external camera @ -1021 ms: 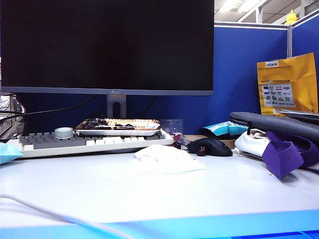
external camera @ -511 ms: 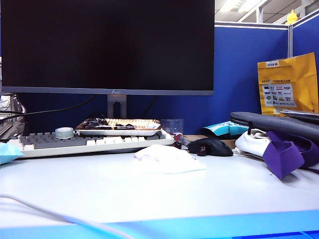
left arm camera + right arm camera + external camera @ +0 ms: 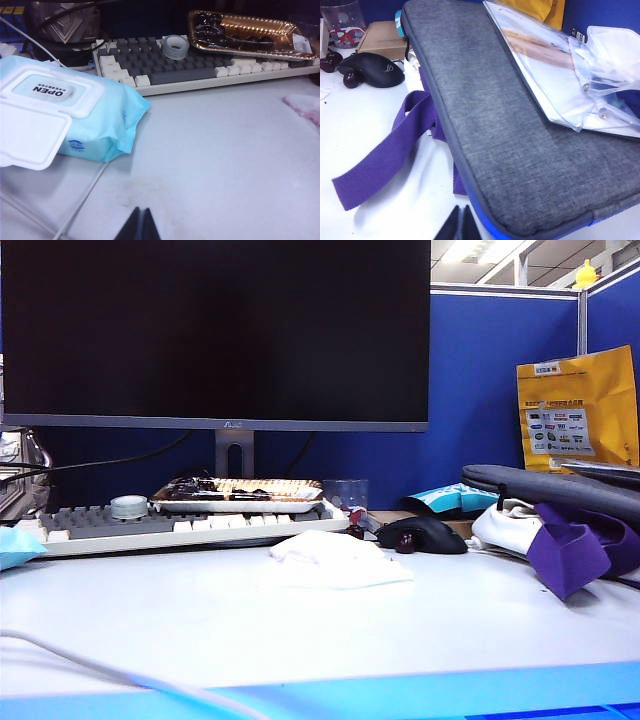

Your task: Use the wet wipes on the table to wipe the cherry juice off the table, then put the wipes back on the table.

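A crumpled white wet wipe (image 3: 335, 558) lies on the white table (image 3: 300, 635) in front of the keyboard; in the left wrist view its edge (image 3: 306, 106) looks tinged pink. I make out no clear cherry juice smear, only a tiny red speck (image 3: 324, 102) on the table near the mouse. My left gripper (image 3: 142, 210) is shut and empty over bare table, well short of the wipe. My right gripper (image 3: 461, 207) is shut and empty beside the grey sleeve's corner. Neither gripper shows in the exterior view.
A keyboard (image 3: 180, 525) carries a tray of cherries (image 3: 240, 493) and a tape roll (image 3: 175, 46). An open blue wipes pack (image 3: 65, 115) and a white cable (image 3: 82, 205) lie at the left. A black mouse (image 3: 372, 69), loose cherries (image 3: 351, 78), a grey sleeve (image 3: 495, 130) and a purple strap (image 3: 385, 155) are on the right.
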`<state>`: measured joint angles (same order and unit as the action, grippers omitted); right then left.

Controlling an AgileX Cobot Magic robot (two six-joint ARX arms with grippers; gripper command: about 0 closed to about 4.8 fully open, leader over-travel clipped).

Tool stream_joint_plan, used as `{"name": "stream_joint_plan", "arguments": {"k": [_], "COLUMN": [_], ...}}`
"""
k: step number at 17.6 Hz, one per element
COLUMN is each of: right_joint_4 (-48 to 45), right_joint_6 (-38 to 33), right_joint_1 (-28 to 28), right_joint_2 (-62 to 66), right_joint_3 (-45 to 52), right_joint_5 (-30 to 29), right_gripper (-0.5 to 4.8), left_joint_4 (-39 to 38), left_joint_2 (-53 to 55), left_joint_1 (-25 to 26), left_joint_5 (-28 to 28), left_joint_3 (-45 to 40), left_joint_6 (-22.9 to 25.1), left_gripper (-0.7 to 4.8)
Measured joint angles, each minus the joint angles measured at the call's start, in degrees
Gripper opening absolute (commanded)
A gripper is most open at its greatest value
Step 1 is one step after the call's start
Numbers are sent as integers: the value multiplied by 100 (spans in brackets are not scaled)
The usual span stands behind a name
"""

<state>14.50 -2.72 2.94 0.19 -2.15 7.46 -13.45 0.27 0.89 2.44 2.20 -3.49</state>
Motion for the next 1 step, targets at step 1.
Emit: {"name": "stream_joint_plan", "arguments": {"k": [1], "right_joint_4": [0], "right_joint_6": [0], "right_joint_1": [0], "right_joint_2": [0], "right_joint_3": [0], "right_joint_5": [0], "right_gripper": [-5], "left_joint_4": [0], "left_joint_2": [0], "left_joint_1": [0], "left_joint_5": [0], "left_joint_3": [0], "left_joint_6": [0], "left_gripper": [-4]}}
